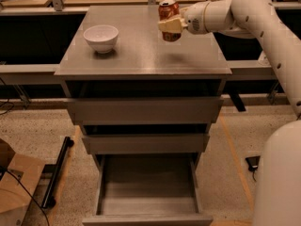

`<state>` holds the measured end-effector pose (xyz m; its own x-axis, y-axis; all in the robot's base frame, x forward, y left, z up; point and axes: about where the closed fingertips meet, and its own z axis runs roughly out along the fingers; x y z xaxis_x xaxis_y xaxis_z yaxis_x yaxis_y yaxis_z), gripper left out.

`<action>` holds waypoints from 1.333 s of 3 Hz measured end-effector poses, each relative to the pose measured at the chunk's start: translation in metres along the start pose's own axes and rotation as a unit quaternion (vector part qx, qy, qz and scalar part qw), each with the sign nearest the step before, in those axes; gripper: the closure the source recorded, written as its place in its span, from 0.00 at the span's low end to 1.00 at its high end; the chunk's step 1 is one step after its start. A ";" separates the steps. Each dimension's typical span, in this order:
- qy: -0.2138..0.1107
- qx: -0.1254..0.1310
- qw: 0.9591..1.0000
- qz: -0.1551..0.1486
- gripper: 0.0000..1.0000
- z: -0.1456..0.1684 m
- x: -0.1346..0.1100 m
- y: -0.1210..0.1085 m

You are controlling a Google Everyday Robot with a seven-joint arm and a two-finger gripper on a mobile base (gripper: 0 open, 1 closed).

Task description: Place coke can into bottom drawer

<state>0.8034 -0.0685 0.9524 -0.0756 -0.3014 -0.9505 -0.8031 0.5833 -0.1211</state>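
Note:
The red coke can (168, 8) with a silver top is held upright above the back right part of the grey cabinet top (141, 55). My gripper (169, 25) is shut on the can's middle, reaching in from the right on the white arm (244, 13). The can casts a faint shadow on the top below it. The bottom drawer (148, 206) stands pulled open at the foot of the cabinet, its grey box interior empty.
A white bowl (100, 37) sits on the left of the cabinet top. The top drawer (143, 109) and middle drawer (146, 143) stick out slightly. A cardboard box (16, 187) and a black bar (56, 171) lie on the floor at left.

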 end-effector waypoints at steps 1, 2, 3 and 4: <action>-0.007 -0.009 1.000 -0.008 1.00 -0.024 -0.002 0.023; -0.019 -0.026 0.999 -0.011 1.00 -0.050 0.005 0.059; -0.034 -0.053 0.998 -0.013 1.00 -0.068 0.016 0.097; -0.043 -0.095 0.994 -0.036 1.00 -0.074 0.031 0.137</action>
<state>0.6469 -0.0539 0.9273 0.0302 -0.2667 -0.9633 -0.9025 0.4070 -0.1409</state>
